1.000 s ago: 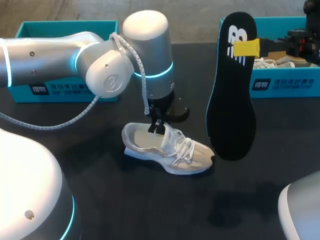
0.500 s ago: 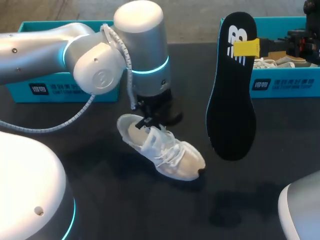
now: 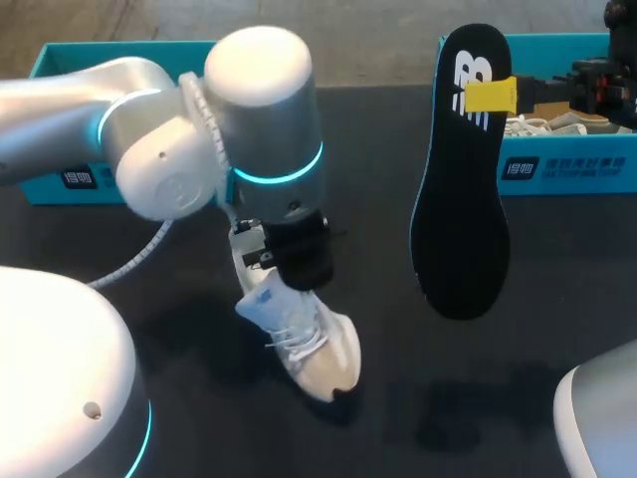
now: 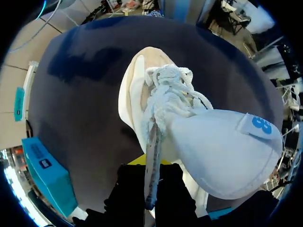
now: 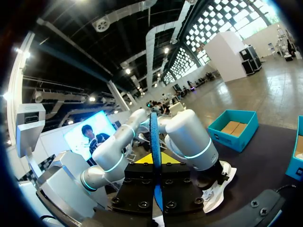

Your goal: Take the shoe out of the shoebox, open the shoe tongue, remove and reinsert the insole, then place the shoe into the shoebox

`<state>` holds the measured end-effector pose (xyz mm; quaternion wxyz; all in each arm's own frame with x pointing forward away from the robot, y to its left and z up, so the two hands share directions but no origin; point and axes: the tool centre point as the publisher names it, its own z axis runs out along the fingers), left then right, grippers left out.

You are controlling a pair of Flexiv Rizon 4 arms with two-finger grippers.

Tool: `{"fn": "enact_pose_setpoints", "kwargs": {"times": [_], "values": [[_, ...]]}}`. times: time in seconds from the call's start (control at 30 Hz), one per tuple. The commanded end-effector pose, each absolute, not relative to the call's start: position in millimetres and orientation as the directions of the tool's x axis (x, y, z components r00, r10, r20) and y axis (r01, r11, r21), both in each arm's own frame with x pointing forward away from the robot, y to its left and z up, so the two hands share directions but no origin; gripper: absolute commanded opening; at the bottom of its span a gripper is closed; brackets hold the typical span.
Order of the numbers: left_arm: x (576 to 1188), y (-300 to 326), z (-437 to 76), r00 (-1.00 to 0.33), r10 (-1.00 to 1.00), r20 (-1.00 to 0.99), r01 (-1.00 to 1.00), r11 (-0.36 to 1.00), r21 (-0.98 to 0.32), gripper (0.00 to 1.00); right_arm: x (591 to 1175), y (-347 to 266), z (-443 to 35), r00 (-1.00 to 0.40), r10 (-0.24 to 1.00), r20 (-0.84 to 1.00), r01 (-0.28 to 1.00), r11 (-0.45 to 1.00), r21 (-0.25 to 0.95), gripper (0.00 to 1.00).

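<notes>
A beige mesh sneaker, with white woven laces and a smooth pale padded tongue, was held tilted over the matte black tabletop. It was clamped at its collar between the narrow jaws of the left gripper. Its long axis was seen running from the raised heel, under the gripper, down to the rounded toe, which was pointed toward the table's near edge. Whether the toe touched the surface could not be told. To its right, well apart, a flat black foam insole was hung upright in the air, narrow heel end up and broad forefoot down, pinched edge-on near its top by the closed right gripper. Dark tabletop was shown on every side of the sneaker. Two teal cardboard shoeboxes were set along the far edge, one at the left and one at the right.
</notes>
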<state>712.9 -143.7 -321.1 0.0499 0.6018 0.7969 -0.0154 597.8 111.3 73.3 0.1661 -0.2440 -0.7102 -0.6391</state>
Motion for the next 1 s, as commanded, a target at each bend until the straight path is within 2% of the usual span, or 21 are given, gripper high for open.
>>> {"fn": "enact_pose_setpoints", "kwargs": {"times": [0.03,0.4,1.0], "values": [[708,-135,-320,-0.019,0.991,-0.129,0.993,0.034,0.112,0.0,600,114,73,-0.826,0.133,0.548,0.559,0.066,0.826,0.0],[718,-136,-321,0.091,0.988,-0.124,0.99,-0.077,0.115,0.0,600,114,73,-0.826,0.133,0.548,0.559,0.066,0.826,0.0],[718,-160,-332,0.17,0.979,-0.114,0.982,-0.158,0.107,0.0,600,114,73,-0.826,0.133,0.548,0.559,0.066,0.826,0.0]]}}
